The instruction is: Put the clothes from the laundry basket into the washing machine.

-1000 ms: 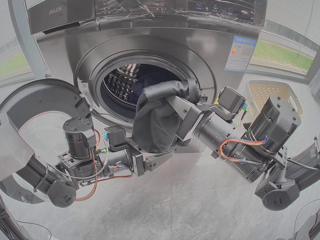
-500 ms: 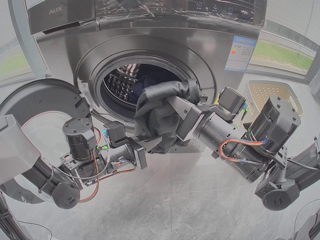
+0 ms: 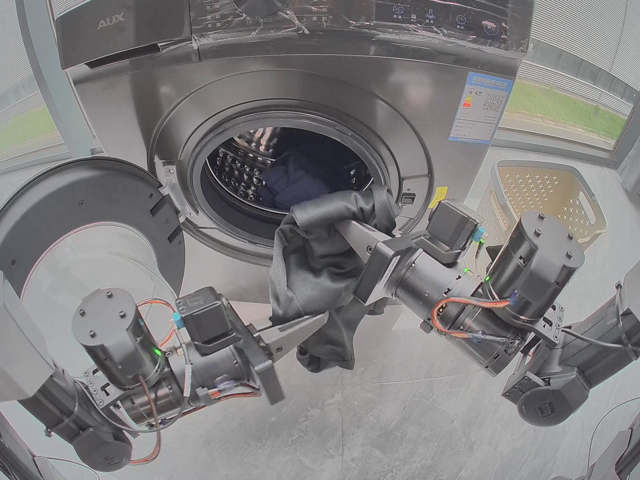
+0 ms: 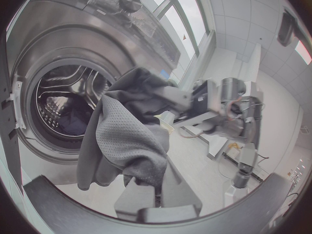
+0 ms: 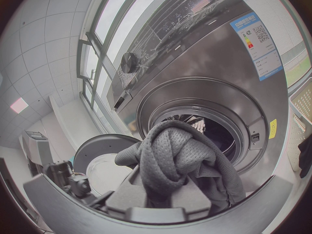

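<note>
A dark grey mesh garment [image 3: 313,268] hangs in front of the washing machine's open drum [image 3: 240,168]. My right gripper [image 3: 350,225] is shut on its top fold just below the drum's rim; in the right wrist view the cloth [image 5: 182,150] drapes over that gripper [image 5: 162,184]. My left gripper [image 3: 310,321], lower and nearer, is shut on a lower fold of the garment [image 4: 126,140], as its own view shows at the fingers [image 4: 177,186]. Dark blue clothes [image 3: 300,178] lie inside the drum. The beige laundry basket [image 3: 547,191] stands on the floor to the right.
The round washer door [image 3: 87,201] is swung open to the left, close to my left arm. Grey tiled floor [image 3: 373,415] lies in front of the machine. Windows flank the machine on both sides.
My left arm has moved up and back from the machine with a fold of the garment. The right gripper has sunk slightly, and the garment now hangs longer, with more of the drum showing.
</note>
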